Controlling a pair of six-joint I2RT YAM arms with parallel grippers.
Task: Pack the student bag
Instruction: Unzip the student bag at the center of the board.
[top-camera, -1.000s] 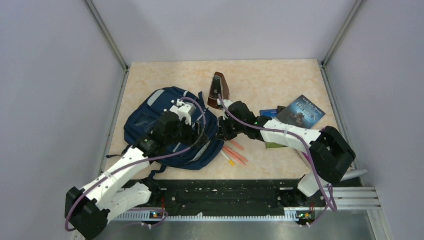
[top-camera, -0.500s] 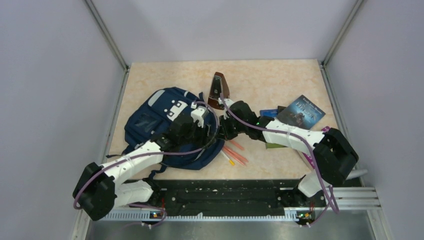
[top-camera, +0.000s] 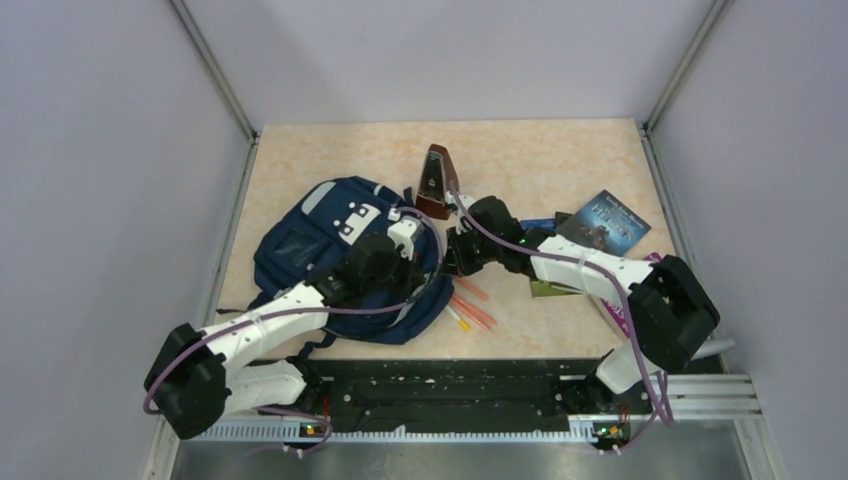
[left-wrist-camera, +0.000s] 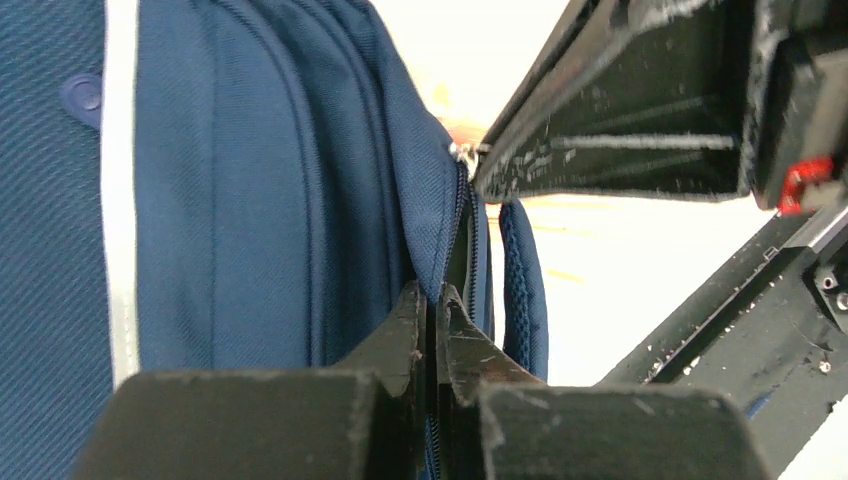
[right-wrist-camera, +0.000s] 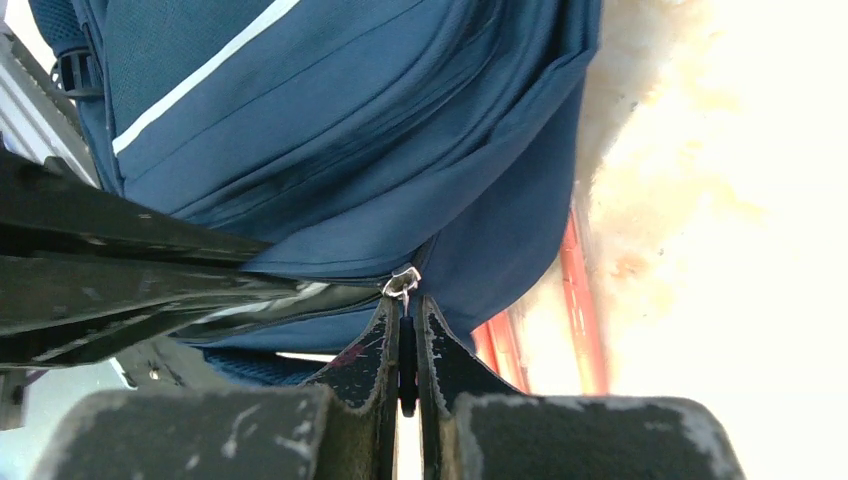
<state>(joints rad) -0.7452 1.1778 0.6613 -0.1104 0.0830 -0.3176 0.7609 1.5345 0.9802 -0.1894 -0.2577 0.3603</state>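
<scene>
Reaching in from the near edge of the table (top-camera: 560, 150) with both arms and meeting at the right-hand rim of the student bag (top-camera: 300, 255), itself lying flat on the left half of the table with its straps trailing toward the near edge. Pressing the left gripper (top-camera: 425, 255) together over that rim from the bag's own side. In the left wrist view, nipping the blue fabric edge right beside the zip between two dark fingertips (left-wrist-camera: 405, 325), with the bag's striped panel filling the left of the view and the other arm crossing the upper right. Closing the right gripper (top-camera: 450, 258) from the opposite side, just beside the left one. In the right wrist view, pinching the tab of the small silver zipper pull (right-wrist-camera: 404, 283) at the bag's edge, with the bag spreading across the top of the view directly ahead of the fingertips. Showing a few orange-red pencils (top-camera: 472, 305) on the table just right of the bag, running out from behind its edge. Farther back, passing a brown metronome (top-camera: 436, 182) standing upright just beyond the two grippers, and a dark book (top-camera: 603, 222) lying to the right beside the right forearm, with other books partly hidden.
</scene>
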